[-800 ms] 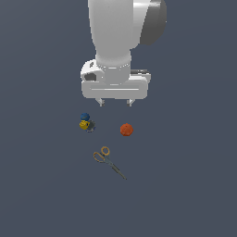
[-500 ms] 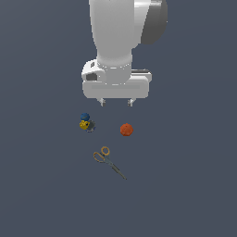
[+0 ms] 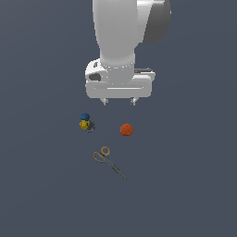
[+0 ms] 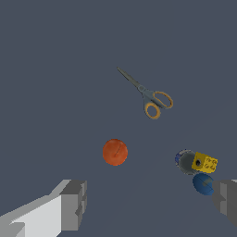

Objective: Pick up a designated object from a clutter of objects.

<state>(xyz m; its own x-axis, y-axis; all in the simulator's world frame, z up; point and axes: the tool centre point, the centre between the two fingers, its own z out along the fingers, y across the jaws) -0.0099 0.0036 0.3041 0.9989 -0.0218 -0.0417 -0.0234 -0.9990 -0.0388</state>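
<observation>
the scissors (image 3: 107, 160) lie flat on the dark grey surface (image 3: 185, 185), clear of everything else. in the exterior view their long axis runs on a diagonal: the two orange-tan ring handles sit at the upper end toward the exterior view's left, and the thin grey blades reach down toward the exterior view's right, ending in a closed point. the two rings sit side by side, just touching or nearly so. the wrist view shows the same scissors (image 4: 147, 95) with blades together, tapering to a fine tip away from the rings.

the orange-red ball (image 3: 126, 130) rests near the ring handles but apart from them, on the side toward the arm. the blue-and-yellow lump (image 3: 85, 122) sits further toward the exterior view's left, well apart from the ball and from the scissors. in the wrist view the lump (image 4: 200, 167) shows a yellow block, a blue rounded part and a grey ringed part.

the claw (image 3: 119, 101) hangs above the surface below the white arm (image 3: 118, 41), holding nothing. its fingers (image 4: 74, 203) stand wide apart, with the ball between and beyond them in the wrist view and the scissors further out.
</observation>
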